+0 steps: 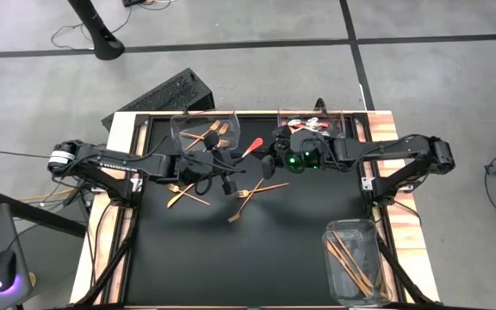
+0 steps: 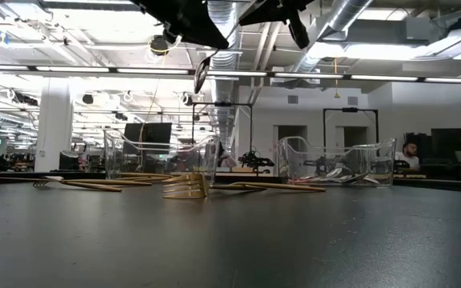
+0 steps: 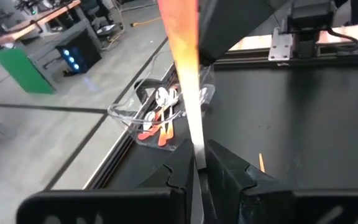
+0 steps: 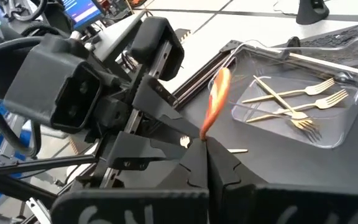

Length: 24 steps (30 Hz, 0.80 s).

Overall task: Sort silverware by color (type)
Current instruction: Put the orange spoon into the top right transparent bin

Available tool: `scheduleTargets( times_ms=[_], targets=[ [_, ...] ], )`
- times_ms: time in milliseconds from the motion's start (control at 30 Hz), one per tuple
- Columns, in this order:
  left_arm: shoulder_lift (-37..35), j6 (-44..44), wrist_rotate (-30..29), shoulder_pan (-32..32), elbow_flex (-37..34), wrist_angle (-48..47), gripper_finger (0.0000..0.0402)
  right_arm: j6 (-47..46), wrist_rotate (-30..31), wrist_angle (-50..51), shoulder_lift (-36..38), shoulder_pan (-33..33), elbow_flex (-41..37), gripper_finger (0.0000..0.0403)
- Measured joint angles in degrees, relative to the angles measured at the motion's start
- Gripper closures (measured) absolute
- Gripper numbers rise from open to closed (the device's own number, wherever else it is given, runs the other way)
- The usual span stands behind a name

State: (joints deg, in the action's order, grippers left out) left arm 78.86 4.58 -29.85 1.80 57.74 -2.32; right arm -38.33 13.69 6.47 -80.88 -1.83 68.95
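Right end effector (image 4: 204, 144): pressed together on the orange handle of a spoon (image 1: 252, 148), above the middle far part of the bench (image 1: 257, 258), just left of the far right bin (image 1: 344, 116).
Left end effector (image 3: 199, 163): the fingers sit narrowly on the silver end of the same spoon, so both arms have it at once; I cannot tell how firmly this side grips.
Spoon: it hangs in the air between the two end effectors, tilted, touching no bin and no bench.
Far right bin: it holds the other orange-handled spoons (image 3: 160, 118).
Far left bin (image 1: 179, 129): it holds gold forks (image 4: 294, 102).
Near right bin (image 1: 356, 231): it holds long gold sticks (image 1: 351, 263).
Loose forks (image 1: 250, 196): several lie on the bench below the arms, not yet sorted.
Step, as I judge: a handover of the spoon from left to right.
Risk one: if both arms pull while both grip, the thin spoon may bend or twist out.
Risk two: if the left opens before the right grip is sure, the spoon may fall among the loose forks.
Risk three: the two end effectors are very close and may knock together.
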Motion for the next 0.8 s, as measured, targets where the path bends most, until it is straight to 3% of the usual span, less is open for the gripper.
scheduleTargets(
  times_ms=[200, 500, 800],
  targets=[
    [0.0, -6.6, -2.2, 0.0, 0.0, -0.2, 0.0346, 0.5, 3.5, 4.5, 0.1, 0.7, 0.0, 0.0401],
    [0.0, -12.6, -0.1, 0.0, 0.0, -1.4, 0.0287, 1.3, 4.7, 7.8, 2.5, 1.1, 0.1, 0.0402],
    [-0.9, -17.5, 2.7, 0.0, 0.0, -3.9, 0.0278, 4.5, 8.9, 27.4, 11.6, -2.8, 0.0, 0.0402]
  ],
)
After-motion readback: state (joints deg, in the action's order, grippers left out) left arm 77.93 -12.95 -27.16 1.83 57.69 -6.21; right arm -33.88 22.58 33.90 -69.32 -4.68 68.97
